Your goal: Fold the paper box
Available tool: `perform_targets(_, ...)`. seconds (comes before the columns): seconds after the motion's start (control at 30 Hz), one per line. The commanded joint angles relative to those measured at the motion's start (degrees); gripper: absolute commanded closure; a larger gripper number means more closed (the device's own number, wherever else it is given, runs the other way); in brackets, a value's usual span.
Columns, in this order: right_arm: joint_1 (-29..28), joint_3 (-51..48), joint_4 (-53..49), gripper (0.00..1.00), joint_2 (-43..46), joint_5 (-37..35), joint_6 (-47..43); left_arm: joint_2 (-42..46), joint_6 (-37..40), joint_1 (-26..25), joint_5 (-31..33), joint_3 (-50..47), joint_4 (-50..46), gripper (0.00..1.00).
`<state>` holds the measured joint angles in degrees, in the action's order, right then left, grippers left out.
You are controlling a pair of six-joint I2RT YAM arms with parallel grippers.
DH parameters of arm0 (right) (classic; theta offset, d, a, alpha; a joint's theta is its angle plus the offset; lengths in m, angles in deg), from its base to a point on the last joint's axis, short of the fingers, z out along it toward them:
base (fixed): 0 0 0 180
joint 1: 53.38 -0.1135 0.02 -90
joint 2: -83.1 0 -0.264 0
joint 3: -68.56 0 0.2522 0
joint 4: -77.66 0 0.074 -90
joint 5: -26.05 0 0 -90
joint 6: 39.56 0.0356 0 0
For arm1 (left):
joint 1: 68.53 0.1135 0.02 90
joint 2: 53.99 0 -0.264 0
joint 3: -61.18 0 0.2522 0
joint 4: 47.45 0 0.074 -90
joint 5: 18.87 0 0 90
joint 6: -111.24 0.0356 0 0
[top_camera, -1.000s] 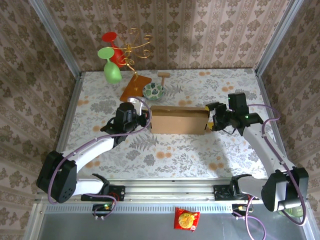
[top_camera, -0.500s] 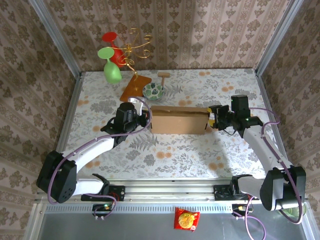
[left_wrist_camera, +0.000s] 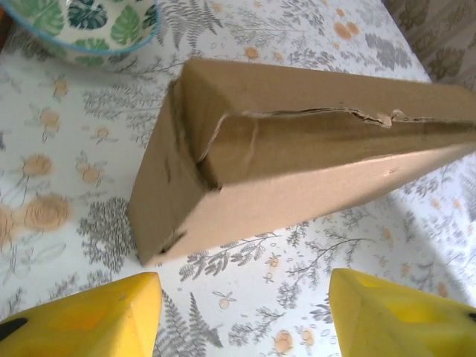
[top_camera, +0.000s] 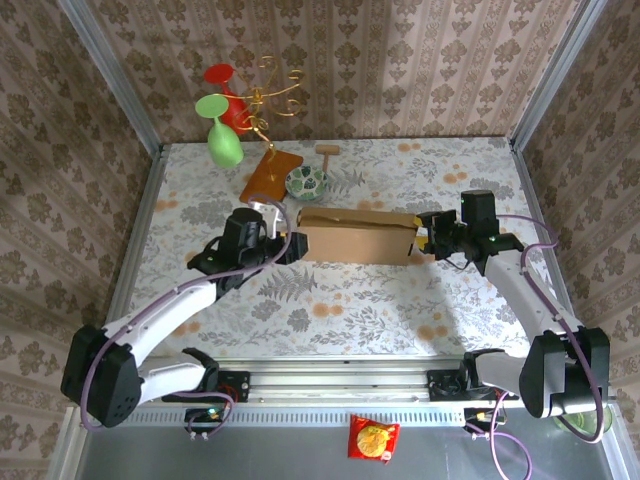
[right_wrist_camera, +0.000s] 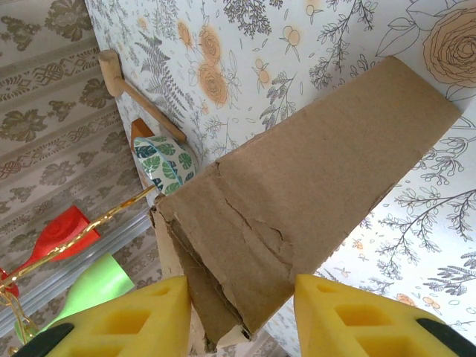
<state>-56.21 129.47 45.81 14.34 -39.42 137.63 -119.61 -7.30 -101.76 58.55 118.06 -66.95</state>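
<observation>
The paper box (top_camera: 355, 238) is a long tan cardboard box lying across the middle of the table, its lid seam torn and slightly raised. In the left wrist view its left end (left_wrist_camera: 297, 171) lies just ahead of my left gripper (left_wrist_camera: 242, 316), which is open over bare tablecloth, a short gap from the box. In the top view my left gripper (top_camera: 287, 245) sits beside that end. My right gripper (top_camera: 428, 240) is at the other end. In the right wrist view the box end (right_wrist_camera: 297, 201) sits between the yellow pads (right_wrist_camera: 119, 320), which press on both its sides.
A leaf-patterned bowl (top_camera: 306, 181) stands just behind the box's left end, next to a reddish wooden board (top_camera: 268, 172). A gold wire stand (top_camera: 265, 90) with a red and a green glass (top_camera: 222, 140) is at the back left. A small wooden mallet (top_camera: 328, 152) lies behind.
My left gripper has opened and drawn back a little from the box's left end. The right gripper has narrowed onto the right end, and the box has shifted slightly.
</observation>
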Motion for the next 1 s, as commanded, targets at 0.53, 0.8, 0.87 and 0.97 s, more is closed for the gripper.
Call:
perform_targets(0.53, 0.28, -1.90, -2.40, 0.66, -1.03, -0.38, -0.85, -12.19, -29.90, 8.05, -6.73, 21.96, -17.14, 0.40)
perform_targets(0.8, 0.37, -2.07, -2.30, 0.66, -1.12, -0.19, -0.78, -15.47, -33.59, 5.39, -7.82, 20.81, -12.95, 0.46)
perform_targets(0.87, 0.37, -2.16, -2.30, 0.67, -1.03, -0.19, -0.86, -15.73, -34.21, 4.94, -8.07, 19.67, -11.90, 0.49)
perform_targets(0.97, 0.42, -2.33, -2.21, 0.67, -0.95, -0.19, -0.85, -15.71, -34.82, 4.33, -8.10, 18.02, -10.69, 0.53)
